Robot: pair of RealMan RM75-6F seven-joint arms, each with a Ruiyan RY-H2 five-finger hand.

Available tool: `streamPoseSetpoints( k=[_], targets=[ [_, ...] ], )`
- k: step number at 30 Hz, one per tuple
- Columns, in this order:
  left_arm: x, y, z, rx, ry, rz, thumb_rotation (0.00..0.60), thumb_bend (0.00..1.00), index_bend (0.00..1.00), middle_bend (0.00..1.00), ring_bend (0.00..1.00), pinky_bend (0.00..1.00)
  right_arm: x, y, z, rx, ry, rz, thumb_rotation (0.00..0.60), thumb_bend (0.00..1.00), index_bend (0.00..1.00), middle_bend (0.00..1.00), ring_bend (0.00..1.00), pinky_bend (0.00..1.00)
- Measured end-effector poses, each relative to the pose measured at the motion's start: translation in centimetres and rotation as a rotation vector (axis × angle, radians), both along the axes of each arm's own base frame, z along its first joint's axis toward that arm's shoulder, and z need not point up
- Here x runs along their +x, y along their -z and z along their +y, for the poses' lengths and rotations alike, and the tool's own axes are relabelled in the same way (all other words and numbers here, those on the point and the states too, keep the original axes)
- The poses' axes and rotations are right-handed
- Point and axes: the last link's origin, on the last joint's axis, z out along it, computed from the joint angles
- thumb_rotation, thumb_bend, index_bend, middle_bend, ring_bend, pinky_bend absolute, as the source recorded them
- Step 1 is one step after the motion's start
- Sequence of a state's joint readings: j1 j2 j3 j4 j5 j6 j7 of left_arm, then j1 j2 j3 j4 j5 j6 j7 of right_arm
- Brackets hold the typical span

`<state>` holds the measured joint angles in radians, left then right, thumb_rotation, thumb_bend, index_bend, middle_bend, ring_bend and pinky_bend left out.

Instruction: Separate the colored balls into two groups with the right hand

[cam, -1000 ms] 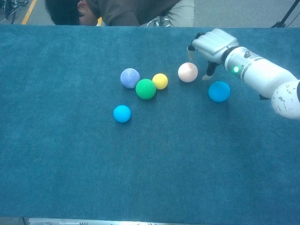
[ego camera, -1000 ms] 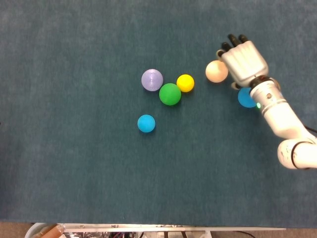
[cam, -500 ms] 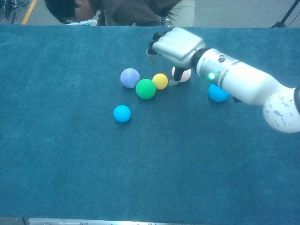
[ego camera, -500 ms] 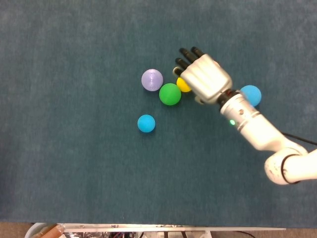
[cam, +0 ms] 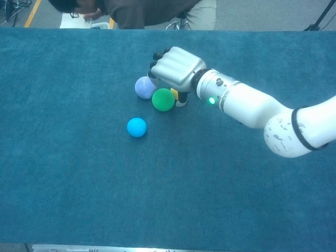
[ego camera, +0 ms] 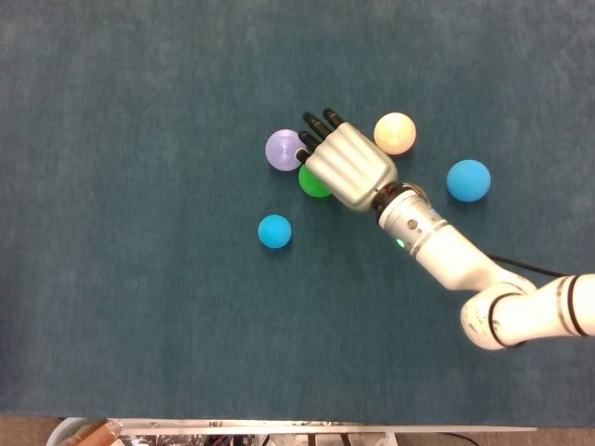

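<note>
1. Since the earlier frames, the right hand (ego camera: 344, 167) has been carried leftward across the table, away from the peach ball (ego camera: 394, 133) and the blue ball (ego camera: 468, 180), which are now left together on the right.
2. It is now held over the middle cluster, fingers loosely extended and slightly curled; no ball is seen gripped, though a sliver of the yellow ball (cam: 174, 94) shows beneath the palm.
3. The green ball (cam: 163, 100) and the lavender ball (cam: 145, 87) lie touching the fingers or just beside them; the smaller cyan ball (ego camera: 274, 231) sits apart, nearer the robot.
4. The yellow ball should probably be swept rightward slowly, so the green one is not knocked along.
5. The teal felt surface (ego camera: 139, 307) should damp rolling.
6. A seated person (cam: 131, 10) is seen beyond the far edge.
7. The left hand is not seen.
</note>
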<state>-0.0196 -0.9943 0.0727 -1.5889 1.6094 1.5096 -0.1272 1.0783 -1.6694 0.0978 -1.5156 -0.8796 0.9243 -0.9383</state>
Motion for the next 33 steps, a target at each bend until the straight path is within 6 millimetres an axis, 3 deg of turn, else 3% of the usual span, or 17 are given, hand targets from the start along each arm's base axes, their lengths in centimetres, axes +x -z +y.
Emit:
streamPoseSetpoints(
  k=[21, 33],
  targets=[
    [-0.6, -0.2, -0.1, 0.0, -0.02, -0.001, 0.6, 0.44, 0.32, 0.22, 0.21, 0.2, 0.6, 2.7, -0.3, -0.012, -0.029, 0.062, 0.6, 0.02, 0.37, 0.27, 0.11, 0.19],
    [-0.7, -0.1, -0.1, -0.003, -0.019, -0.007, 0.6, 0.44, 0.32, 0.22, 0.21, 0.2, 0.3, 3.0, -0.3, -0.04, -0.054, 0.068, 0.6, 0.06, 0.48, 0.28, 0.11, 0.19]
  ],
)
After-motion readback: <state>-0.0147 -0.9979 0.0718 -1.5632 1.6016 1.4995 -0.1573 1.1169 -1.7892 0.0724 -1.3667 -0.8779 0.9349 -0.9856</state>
